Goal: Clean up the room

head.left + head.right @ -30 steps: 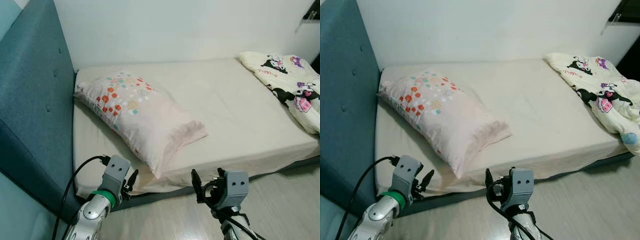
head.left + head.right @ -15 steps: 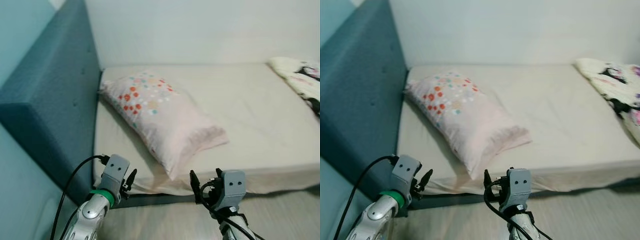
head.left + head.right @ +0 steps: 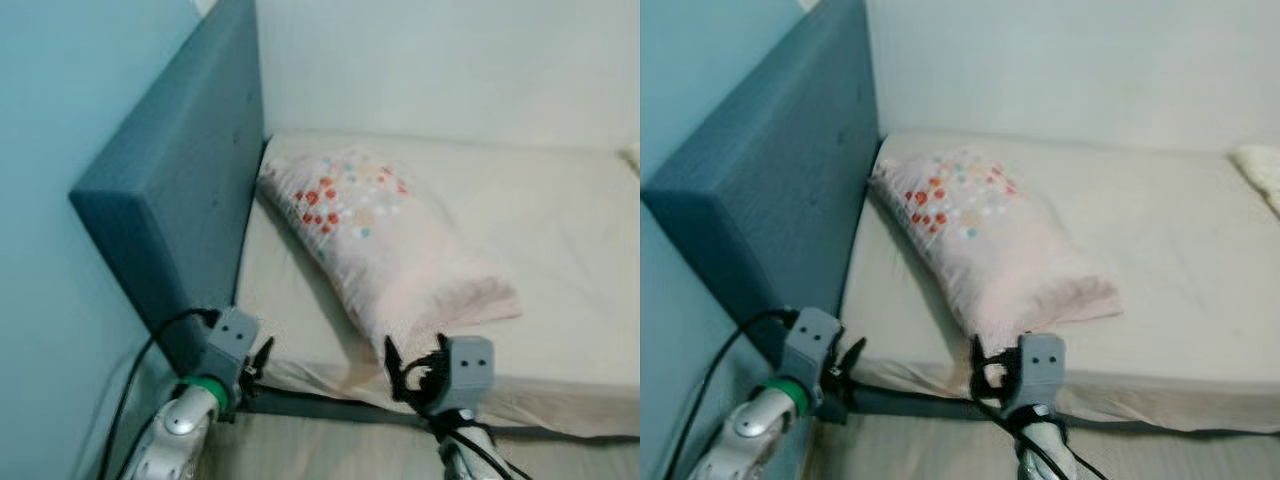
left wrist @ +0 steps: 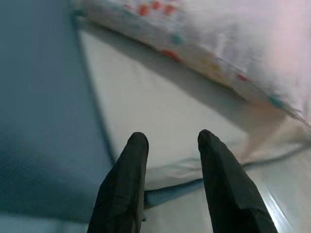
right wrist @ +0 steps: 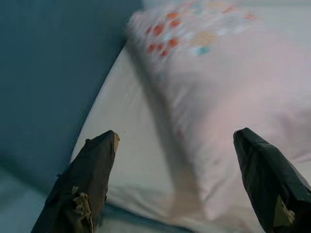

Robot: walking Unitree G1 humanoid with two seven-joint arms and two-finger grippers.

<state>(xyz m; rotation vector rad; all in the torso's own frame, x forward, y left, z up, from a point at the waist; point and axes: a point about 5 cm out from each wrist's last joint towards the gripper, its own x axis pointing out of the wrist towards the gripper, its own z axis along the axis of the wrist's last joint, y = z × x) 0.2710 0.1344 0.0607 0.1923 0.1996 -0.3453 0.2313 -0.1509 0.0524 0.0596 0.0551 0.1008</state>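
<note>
The bed (image 3: 560, 250) carries a pale beige sheet, with a teal padded headboard (image 3: 180, 200) standing along its 9 o'clock side. A pink pillow (image 3: 395, 240), printed with red, orange and teal dots toward its headboard end, lies diagonally on the mattress; its dotted end is near the headboard and its plain end reaches the near edge of the bed. The left claw (image 3: 258, 358) is held low at 7 o'clock, just before the near corner of the mattress beside the headboard, its two black fingers (image 4: 124, 189) slightly parted and holding nothing. The right claw (image 3: 405, 368) sits at 6 o'clock, directly in front of the pillow's near end, fingers (image 5: 87, 179) spread wide and empty. A white wall (image 3: 450, 60) runs behind the bed at 12 o'clock. Pale flooring (image 3: 330, 450) shows below the bed edge. The eye views are somewhat blurred.
</note>
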